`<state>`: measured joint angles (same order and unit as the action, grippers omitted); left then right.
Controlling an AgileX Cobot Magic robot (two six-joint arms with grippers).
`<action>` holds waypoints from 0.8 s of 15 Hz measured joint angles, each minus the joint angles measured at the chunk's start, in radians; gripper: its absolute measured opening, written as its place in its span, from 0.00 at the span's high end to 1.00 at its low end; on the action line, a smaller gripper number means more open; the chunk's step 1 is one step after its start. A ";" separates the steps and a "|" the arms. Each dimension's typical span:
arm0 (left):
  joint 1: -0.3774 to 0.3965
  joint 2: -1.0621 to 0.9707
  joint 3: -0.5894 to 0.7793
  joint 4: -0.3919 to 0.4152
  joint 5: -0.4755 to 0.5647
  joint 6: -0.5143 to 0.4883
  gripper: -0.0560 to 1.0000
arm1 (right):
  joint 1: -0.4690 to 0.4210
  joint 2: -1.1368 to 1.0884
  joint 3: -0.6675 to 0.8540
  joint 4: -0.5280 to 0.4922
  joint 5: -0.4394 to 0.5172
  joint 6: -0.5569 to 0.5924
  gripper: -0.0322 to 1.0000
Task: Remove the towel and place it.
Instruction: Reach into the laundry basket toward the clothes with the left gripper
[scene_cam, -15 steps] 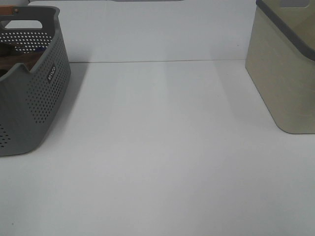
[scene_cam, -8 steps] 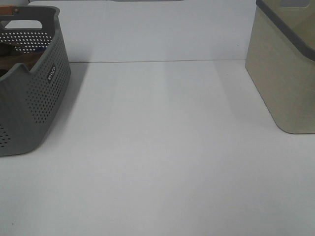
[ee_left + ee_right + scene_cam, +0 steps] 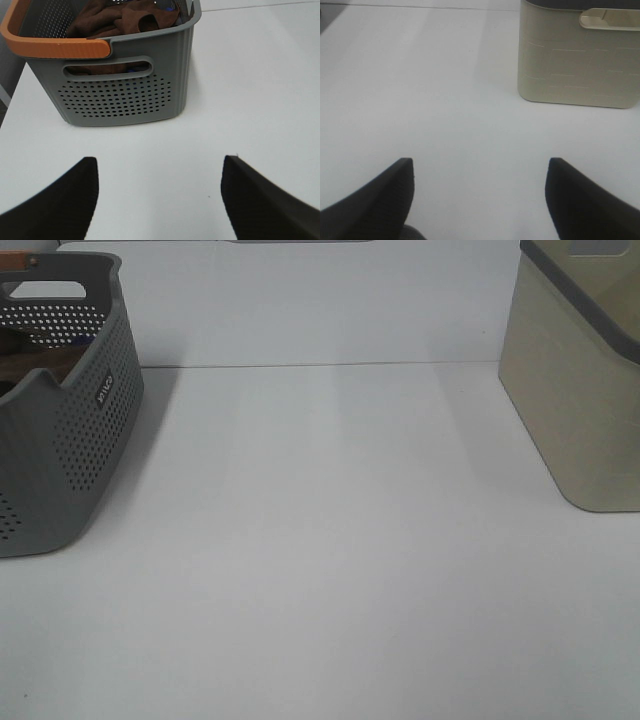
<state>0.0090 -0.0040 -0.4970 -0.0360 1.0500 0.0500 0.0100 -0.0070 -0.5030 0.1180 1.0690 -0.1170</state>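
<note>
The dark brown towel (image 3: pixel 125 20) lies crumpled inside the grey perforated basket (image 3: pixel 120 95), with a bit of bluish fabric beside it. In the exterior high view the basket (image 3: pixel 70 440) stands at the left edge and only a sliver of the towel (image 3: pixel 30 365) shows over its rim. My left gripper (image 3: pixel 160 195) is open and empty above the table, a short way in front of the basket's handle side. My right gripper (image 3: pixel 480 195) is open and empty above the bare table, well short of the beige bin (image 3: pixel 577 55). Neither gripper shows in the exterior high view.
The beige bin (image 3: pixel 580 380) with a dark grey rim stands at the right edge of the white table (image 3: pixel 330 540). The grey basket has an orange rim strip (image 3: pixel 55 47) on its near side. A white wall runs along the table's back edge.
</note>
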 joint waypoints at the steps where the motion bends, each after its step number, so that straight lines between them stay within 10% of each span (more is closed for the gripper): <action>1: 0.000 0.000 0.000 0.027 -0.003 0.000 0.32 | 0.000 0.000 0.000 0.000 0.000 0.000 0.29; 12: 0.000 0.789 -0.165 0.101 -0.733 -0.001 0.32 | 0.000 0.000 0.000 0.005 0.000 0.000 0.29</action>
<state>0.0090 0.7850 -0.6620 0.0650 0.3170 0.0490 0.0100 -0.0070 -0.5030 0.1230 1.0690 -0.1170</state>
